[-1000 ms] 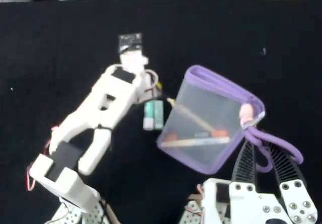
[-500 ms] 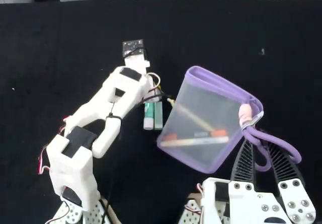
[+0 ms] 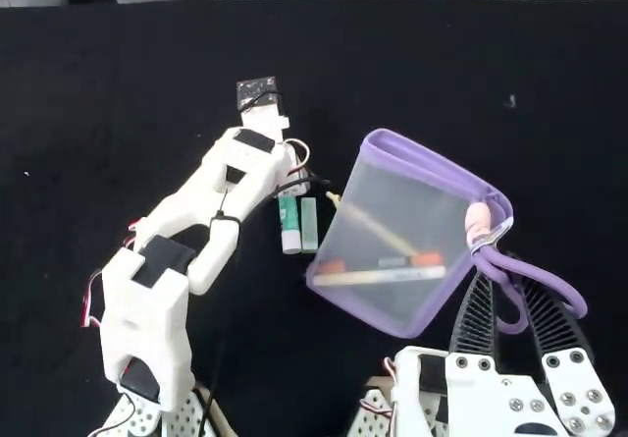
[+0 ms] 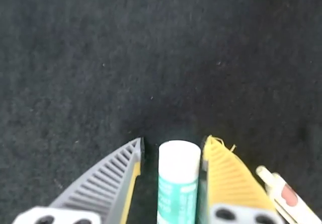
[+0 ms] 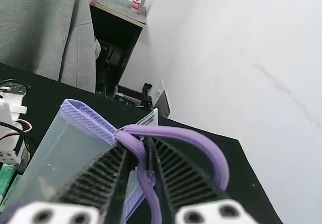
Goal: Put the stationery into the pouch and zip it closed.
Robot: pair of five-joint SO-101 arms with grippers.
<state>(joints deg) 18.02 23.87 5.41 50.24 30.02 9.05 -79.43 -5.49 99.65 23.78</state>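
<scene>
A green-and-white glue stick and a plain pale-green block lie side by side on the black table, just left of the pouch. My left gripper (image 4: 173, 144) is open and straddles the glue stick (image 4: 178, 183), with a grey finger (image 4: 116, 181) and a yellow finger (image 4: 224, 176) close on either side. The clear pouch (image 3: 397, 231) with purple trim stands tilted, with pencils and orange-tipped items inside. A cream pencil end (image 3: 334, 198) pokes out towards the block. My right gripper (image 5: 141, 147) is shut on the pouch's purple strap (image 5: 176, 136), also seen near the front edge (image 3: 496, 278).
The white left arm (image 3: 211, 211) stretches diagonally across the table's left half. A cream rod with a red mark (image 4: 280, 190) lies beside the yellow finger. A person in grey (image 5: 45, 27) stands behind the table. Black cloth (image 3: 471, 74) lies open at the back.
The left arm has lowered its gripper over the glue stick. The pouch and the right gripper have stayed put.
</scene>
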